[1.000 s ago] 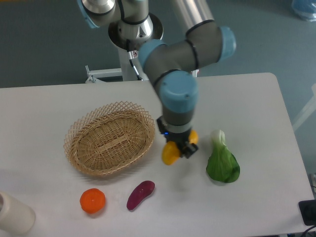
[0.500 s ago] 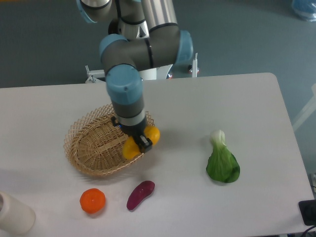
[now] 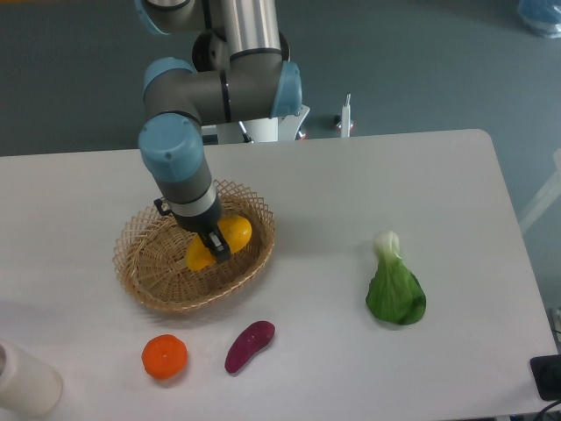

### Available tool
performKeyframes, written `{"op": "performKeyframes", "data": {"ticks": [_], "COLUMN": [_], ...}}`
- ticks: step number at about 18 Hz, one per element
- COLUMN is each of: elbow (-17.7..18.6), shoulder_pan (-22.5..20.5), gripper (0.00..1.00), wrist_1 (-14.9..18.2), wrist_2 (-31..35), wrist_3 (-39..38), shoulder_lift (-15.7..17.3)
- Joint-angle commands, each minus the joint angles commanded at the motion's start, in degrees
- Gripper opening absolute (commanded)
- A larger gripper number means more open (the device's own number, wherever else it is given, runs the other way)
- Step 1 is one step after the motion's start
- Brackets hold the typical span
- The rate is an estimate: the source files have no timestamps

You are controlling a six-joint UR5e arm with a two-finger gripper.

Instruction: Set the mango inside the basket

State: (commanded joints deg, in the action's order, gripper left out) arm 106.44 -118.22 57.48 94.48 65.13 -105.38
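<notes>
Silver tubular arm [image 3: 250,26] with grey joints, light-blue caps, black wrist.

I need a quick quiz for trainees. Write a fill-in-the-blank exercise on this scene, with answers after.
1. The gripper is shut on the ____.
2. The mango is held over the inside of the ____.
3. The purple eggplant lies on the table just right of the round ____ fruit.
4. The bok choy lies to the ____ of the basket in the picture.

Missing words: mango; basket; orange; right
</notes>
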Motion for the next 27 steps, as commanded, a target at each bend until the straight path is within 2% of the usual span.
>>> {"op": "performKeyframes", "data": {"ticks": [1,3,7,10,14,16,23,27], "elbow": [0.0,-0.1,-0.1,-0.3,-0.9,-2.5,-4.9,-7.6], "shoulder_pan": [0.6,1.5,1.8,1.8,1.2,0.6,-11.6,-17.0], "gripper": [0.61,0.74,0.83,0.99,1.0,1.0,1.0,1.0], "wrist_1": [0.0,-0.3,-0.6,-0.3,-0.1,-0.1,-0.3,-0.4], "wrist_2": [0.0,-0.1,-0.1,0.0,-0.2,0.2,-0.9,-1.1], "wrist_3": [0.0,0.0,-0.1,0.2,-0.1,-0.1,0.7,1.0], "shoulder_lift": [-0.2,-0.4,-0.3,0.2,0.3,-0.1,0.4,-0.3]}}
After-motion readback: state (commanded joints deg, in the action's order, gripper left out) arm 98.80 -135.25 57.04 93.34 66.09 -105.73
